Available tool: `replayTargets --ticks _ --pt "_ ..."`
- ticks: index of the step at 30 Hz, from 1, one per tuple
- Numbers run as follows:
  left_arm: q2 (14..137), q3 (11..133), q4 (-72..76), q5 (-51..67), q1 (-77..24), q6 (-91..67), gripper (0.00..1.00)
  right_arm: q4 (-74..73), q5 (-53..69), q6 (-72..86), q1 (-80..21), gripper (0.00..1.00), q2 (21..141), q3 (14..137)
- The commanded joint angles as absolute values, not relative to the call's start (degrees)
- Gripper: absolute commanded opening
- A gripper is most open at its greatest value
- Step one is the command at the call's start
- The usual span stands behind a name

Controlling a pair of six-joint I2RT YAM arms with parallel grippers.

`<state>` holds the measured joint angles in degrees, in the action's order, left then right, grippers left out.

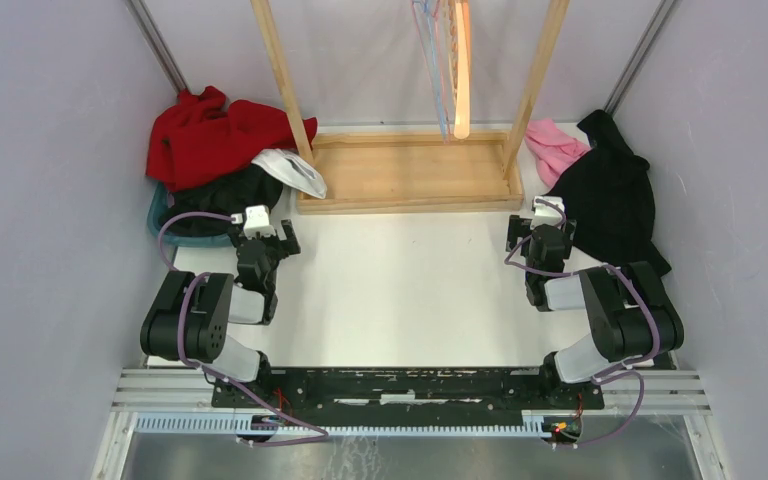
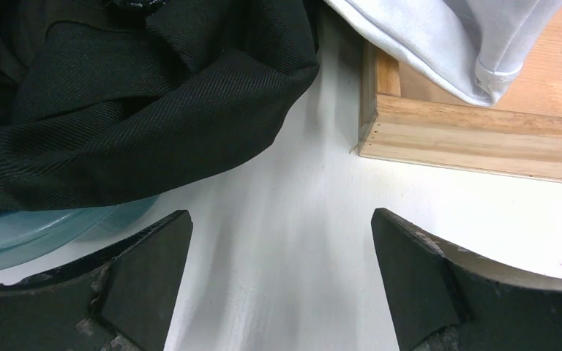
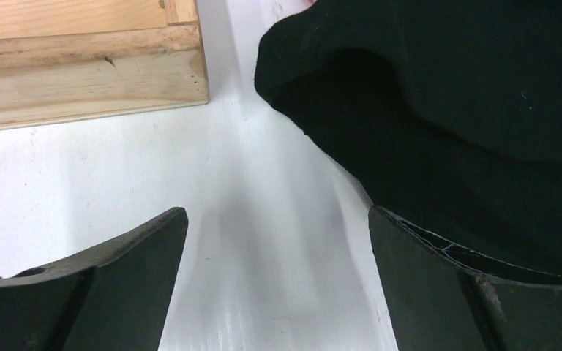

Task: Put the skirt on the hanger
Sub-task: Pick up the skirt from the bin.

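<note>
Right tool point(image 3: 278, 216) — skirt point(image 3: 446, 110) just beside

I see a red garment point(image 1: 215, 135) heaped at far left, a white cloth point(image 1: 295, 172) draped onto the wooden rack base point(image 1: 410, 175), and a pink garment point(image 1: 557, 145) at far right.

- A robotics lab test cell.
- Plain pale walls point(image 1: 50, 150) stand outboard of the left end effector point(image 1: 268, 240) and the right end effector point(image 1: 540, 238), boxing in a white bench point(image 1: 400, 290).
- Behind both, black arms point(image 1: 195, 320) bolt to an aluminium rail point(image 1: 150, 390), with purple cables point(image 1: 165, 240) exposed.
</note>
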<state>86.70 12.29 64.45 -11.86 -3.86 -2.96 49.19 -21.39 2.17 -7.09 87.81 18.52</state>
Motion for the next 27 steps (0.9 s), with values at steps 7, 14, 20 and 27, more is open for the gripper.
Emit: replayTargets --ticks 7,14,20,27 --pt "87.00 13.18 67.89 -11.80 -3.55 -0.53 0.99 51.25 -20.90 2.90 -6.80 1.00 86.65 20.15" --pt "87.01 13.17 67.86 -11.83 -3.60 -0.48 0.99 51.42 -20.94 2.80 -6.84 1.00 86.65 20.04" --pt "86.96 13.18 67.93 -11.84 -3.63 -0.46 0.99 51.68 -21.09 2.64 -6.85 1.00 86.50 19.89" --pt "86.96 13.18 67.92 -11.78 -3.60 -0.55 0.99 51.79 -21.09 2.71 -6.85 1.00 86.56 19.86"
